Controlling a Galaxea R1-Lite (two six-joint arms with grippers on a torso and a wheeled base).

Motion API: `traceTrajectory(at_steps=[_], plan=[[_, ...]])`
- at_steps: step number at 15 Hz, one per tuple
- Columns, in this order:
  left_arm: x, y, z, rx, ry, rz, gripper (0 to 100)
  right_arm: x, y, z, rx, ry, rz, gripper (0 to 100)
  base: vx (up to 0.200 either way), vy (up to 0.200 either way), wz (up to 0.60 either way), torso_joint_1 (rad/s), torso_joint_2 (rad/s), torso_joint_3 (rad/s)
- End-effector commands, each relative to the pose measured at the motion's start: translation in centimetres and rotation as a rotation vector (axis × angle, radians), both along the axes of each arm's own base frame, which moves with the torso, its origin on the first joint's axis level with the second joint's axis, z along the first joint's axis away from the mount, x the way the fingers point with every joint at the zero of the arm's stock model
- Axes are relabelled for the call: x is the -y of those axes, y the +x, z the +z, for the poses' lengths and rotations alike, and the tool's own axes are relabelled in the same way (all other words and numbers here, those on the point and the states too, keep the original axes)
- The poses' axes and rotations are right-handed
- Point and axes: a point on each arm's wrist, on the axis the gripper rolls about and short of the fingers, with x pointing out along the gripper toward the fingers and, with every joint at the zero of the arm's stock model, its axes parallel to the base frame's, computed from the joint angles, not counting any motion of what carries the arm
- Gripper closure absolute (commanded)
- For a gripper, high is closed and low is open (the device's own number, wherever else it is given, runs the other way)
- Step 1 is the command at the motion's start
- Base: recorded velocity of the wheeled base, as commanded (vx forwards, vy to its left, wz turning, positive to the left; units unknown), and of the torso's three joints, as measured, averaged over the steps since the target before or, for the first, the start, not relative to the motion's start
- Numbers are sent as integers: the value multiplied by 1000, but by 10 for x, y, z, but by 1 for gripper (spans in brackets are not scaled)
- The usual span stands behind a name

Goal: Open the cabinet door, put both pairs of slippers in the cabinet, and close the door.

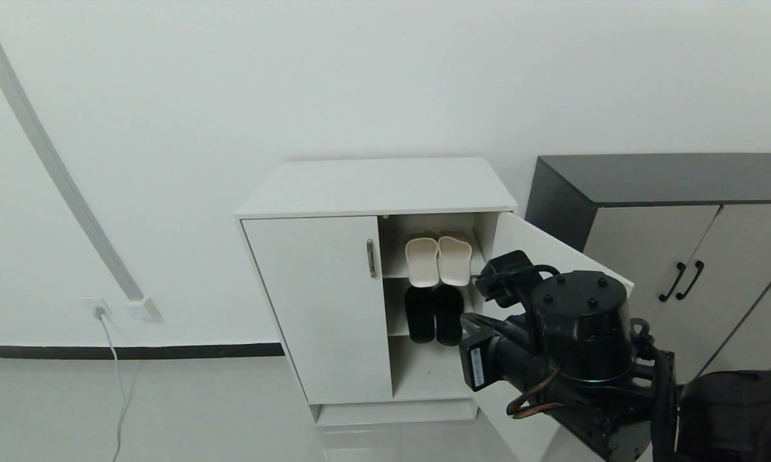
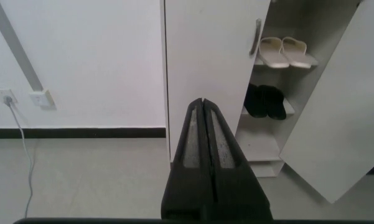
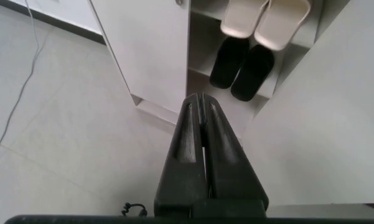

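Note:
A white cabinet [image 1: 372, 186] stands against the wall with its right door [image 1: 555, 256] swung open and its left door [image 1: 321, 301] closed. The white slippers [image 1: 438, 260] lie on the top shelf and the black slippers [image 1: 433, 314] on the middle shelf. Both pairs also show as white slippers [image 2: 286, 51] above black slippers [image 2: 266, 101], and as white slippers [image 3: 264, 15] above black slippers [image 3: 241, 62]. My right arm [image 1: 552, 340] hangs in front of the open door. The right gripper [image 3: 203, 106] is shut and empty, pointing at the cabinet's lower part. The left gripper [image 2: 203, 109] is shut and empty, facing the closed door.
A grey cabinet with a dark top [image 1: 674, 218] stands close to the right of the open door. A wall socket with a cable [image 1: 100, 311] sits at the lower left. Bare tiled floor [image 1: 167, 410] lies in front of the cabinet.

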Motion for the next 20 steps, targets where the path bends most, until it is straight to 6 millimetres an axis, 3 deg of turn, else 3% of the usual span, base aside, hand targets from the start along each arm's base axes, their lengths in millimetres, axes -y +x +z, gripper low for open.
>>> traceTrajectory(at_steps=[1,9,17,20], plan=[[0,0,0,0,1,1,100,0,0,-1,-1,-2,0,100,0,0,0,237,-549,-320],[0,0,0,-1,-1,1,100,6,0,-2,10,1,-11,100,0,0,0,242,-552,-309],[0,0,0,-1,1,-1,100,8,0,-7,7,-20,-8,100,0,0,0,8,-12,-9],[0,0,0,0,-1,1,100,8,0,-8,4,-23,-6,100,0,0,-600,7,2,-2]])
